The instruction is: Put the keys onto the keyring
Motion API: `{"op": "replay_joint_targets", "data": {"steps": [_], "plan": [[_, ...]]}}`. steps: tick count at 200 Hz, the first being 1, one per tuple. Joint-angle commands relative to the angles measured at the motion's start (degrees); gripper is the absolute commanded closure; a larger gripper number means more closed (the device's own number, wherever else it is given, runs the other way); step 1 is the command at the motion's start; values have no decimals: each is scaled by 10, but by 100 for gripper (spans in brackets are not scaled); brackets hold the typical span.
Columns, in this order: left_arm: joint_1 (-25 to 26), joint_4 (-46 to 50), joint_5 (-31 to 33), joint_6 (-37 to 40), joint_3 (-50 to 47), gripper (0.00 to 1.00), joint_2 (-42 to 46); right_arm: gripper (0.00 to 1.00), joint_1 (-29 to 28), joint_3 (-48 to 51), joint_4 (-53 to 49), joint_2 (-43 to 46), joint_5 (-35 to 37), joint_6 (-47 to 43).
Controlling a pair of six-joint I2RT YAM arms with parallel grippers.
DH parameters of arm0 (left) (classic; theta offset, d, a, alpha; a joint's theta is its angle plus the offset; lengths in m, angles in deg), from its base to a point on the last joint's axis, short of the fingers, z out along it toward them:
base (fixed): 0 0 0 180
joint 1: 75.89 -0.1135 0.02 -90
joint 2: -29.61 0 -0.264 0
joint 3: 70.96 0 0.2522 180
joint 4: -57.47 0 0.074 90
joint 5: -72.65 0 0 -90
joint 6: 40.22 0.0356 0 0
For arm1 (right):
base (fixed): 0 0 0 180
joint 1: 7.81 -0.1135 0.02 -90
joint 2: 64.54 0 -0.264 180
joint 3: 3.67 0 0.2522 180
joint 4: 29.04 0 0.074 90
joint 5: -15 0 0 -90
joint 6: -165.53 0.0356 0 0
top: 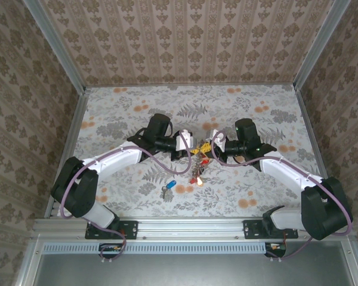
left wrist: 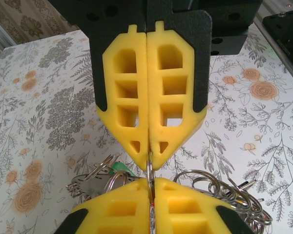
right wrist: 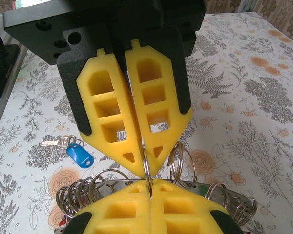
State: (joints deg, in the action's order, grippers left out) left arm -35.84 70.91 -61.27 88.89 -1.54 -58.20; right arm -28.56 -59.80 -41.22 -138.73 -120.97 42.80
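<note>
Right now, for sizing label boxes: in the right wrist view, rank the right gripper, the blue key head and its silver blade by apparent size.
1. right gripper, nearest the camera, so enlarged.
2. blue key head.
3. silver blade: similar length, but thinner.

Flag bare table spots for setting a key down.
Free: far strip of the table along the back wall; near-right patch between the keyring, right arm and front rail. Crowded: centre, down to the blue key.
</note>
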Motion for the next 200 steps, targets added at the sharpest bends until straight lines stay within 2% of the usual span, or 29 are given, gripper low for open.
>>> {"op": "replay_joint_targets", "data": {"steps": [1,42,74,88,111,129,200], "plan": [[-4,7,0,12,18,95,4,100,4,-15,27,19,-43,8],[-4,-23,-13,-12,17,100,3,100,3,-18,16,15,-47,8],[-6,-53,-26,-37,14,100,3,100,3,-19,4,14,-50,5],[-6,-60,-29,-41,13,96,3,100,3,-20,3,14,-52,5],[-7,-55,-30,-39,16,96,-1,100,3,-21,6,16,-53,6],[-6,-54,-30,-39,15,91,0,100,3,-22,10,15,-55,7],[-6,-45,-34,-34,16,90,-1,100,4,-23,22,12,-58,16]]}}
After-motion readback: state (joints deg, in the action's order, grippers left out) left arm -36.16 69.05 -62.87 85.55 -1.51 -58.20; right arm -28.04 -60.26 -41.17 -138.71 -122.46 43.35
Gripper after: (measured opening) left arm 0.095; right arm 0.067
